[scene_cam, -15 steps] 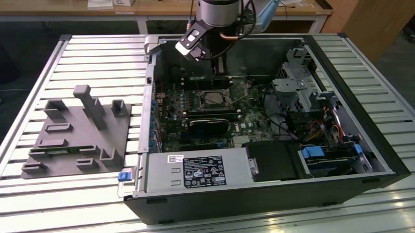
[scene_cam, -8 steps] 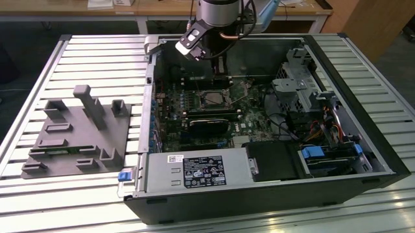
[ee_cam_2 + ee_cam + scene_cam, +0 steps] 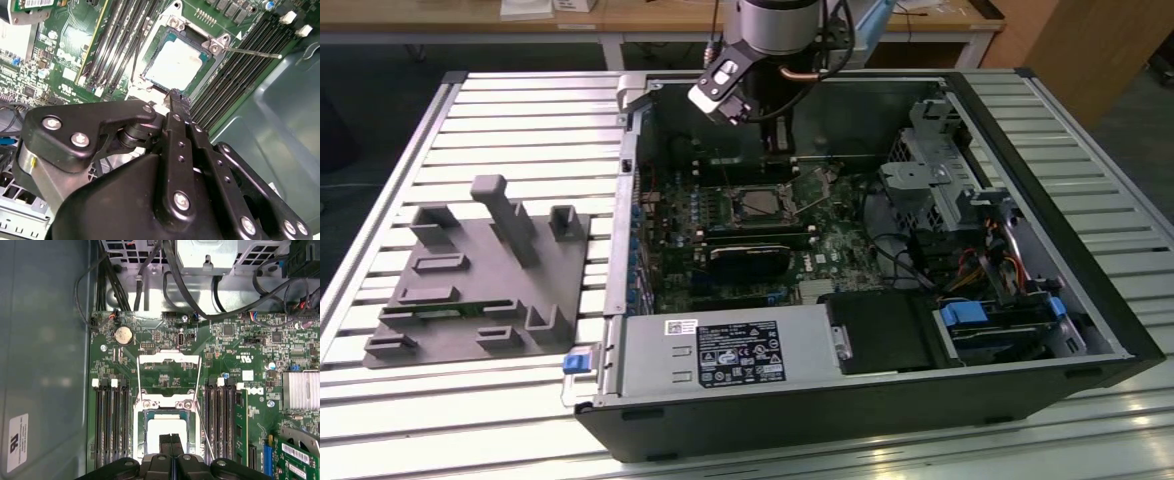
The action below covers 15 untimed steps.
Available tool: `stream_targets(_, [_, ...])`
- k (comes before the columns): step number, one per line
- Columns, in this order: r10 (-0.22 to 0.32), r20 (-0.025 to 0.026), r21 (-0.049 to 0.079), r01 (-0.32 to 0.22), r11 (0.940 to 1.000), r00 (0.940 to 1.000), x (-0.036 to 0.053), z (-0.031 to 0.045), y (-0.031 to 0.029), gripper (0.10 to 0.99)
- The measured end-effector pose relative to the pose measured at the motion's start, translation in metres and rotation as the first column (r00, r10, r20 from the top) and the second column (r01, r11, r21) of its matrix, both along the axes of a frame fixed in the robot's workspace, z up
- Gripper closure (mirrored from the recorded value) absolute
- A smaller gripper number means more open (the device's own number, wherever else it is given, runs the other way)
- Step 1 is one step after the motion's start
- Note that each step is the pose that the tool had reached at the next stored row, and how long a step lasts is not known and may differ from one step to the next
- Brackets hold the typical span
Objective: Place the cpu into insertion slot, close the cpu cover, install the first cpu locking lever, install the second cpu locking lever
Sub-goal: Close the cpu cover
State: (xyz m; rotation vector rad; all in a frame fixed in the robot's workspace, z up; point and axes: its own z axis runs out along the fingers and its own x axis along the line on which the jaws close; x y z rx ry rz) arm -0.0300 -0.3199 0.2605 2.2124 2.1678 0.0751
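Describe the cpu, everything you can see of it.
The cpu is a flat square chip with a dull silver-grey metal top. It lies level in the insertion slot, inside its silvery rim, on the green board between the memory slots. The gripper, jaws together, hangs over one edge; contact cannot be judged.

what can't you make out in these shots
- First wrist view: part of the cpu, hidden behind the gripper.
- Second wrist view: whether the gripper touches the cpu; its own body blocks the contact.
- Exterior view: the slot, too small for any detail.
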Motion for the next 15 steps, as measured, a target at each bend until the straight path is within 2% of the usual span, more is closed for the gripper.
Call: stream_targets(15, [0.0,0.0,0.0,0.0,1.0,1.0,0.013,0.0,0.0,0.98])
